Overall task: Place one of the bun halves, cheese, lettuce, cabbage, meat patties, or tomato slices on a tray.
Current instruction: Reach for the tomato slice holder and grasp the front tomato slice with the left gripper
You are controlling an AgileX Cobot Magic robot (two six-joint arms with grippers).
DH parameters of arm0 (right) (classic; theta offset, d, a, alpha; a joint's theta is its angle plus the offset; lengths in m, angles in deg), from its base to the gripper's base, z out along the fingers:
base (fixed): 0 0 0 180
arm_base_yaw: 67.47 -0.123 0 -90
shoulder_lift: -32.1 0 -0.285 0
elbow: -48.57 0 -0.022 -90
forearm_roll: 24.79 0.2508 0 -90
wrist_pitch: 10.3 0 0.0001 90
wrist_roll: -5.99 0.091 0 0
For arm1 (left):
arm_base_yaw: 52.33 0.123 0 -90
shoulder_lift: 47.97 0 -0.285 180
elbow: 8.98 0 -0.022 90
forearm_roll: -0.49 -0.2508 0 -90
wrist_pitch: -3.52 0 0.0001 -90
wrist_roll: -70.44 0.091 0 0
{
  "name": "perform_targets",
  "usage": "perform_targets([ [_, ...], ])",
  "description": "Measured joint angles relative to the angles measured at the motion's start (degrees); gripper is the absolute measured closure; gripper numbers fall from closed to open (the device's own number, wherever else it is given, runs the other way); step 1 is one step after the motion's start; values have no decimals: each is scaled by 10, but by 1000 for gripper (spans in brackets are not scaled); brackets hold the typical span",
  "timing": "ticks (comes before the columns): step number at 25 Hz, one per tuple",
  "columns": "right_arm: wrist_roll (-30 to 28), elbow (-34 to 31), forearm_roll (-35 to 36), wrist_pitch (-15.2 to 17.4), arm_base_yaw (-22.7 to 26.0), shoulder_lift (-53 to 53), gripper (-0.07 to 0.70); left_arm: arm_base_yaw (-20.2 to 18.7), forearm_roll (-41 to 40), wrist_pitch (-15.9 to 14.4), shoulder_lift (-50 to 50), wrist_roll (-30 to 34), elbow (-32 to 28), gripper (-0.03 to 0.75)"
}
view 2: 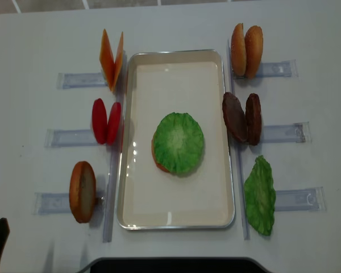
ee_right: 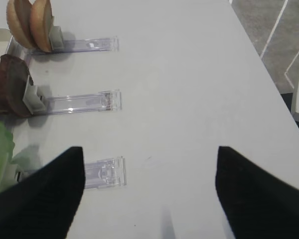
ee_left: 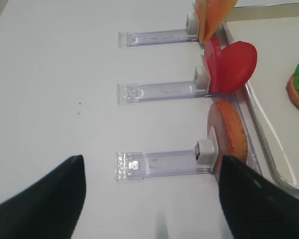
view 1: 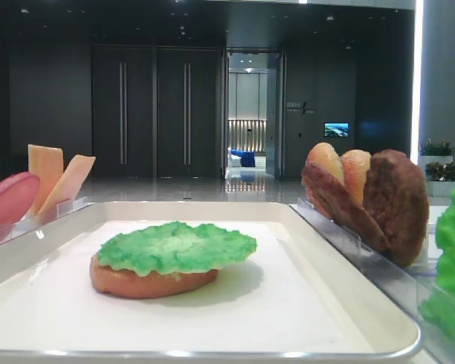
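My left pincer [ee_left: 152, 199] hangs wide open, empty, over bare desk [ee_left: 55, 74]; right pincer [ee_right: 149, 194] same, spread w/ nothing in it. Tray [view 2: 137, 187] already has bun half w/ lettuce [view 2: 178, 142] on top, so I'd take tomato slices [ee_left: 231, 67] at my 11 o'clock, pinching one disc by its edges. Watch the clear holder [ee_left: 159, 91], tray rim & spare bun half [ee_left: 231, 142] nearer me.

On your tray [view 2: 176, 219], lettuce [view 2: 178, 141] lies on a bun half [view 2: 157, 161]. At nine o'clock stand the tomato slices [view 2: 106, 121]; at three, the meat patties [view 2: 242, 117]; cheese [view 2: 111, 59] at eleven.
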Motion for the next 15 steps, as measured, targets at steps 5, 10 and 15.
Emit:
perform_targets([
  [5,0,0,0,0,0,0,113,0,0,0,0,0,0,79],
  [10,0,0,0,0,0,0,113,0,0,0,0,0,0,79],
  [15,0,0,0,0,0,0,113,0,0,0,0,0,0,79],
])
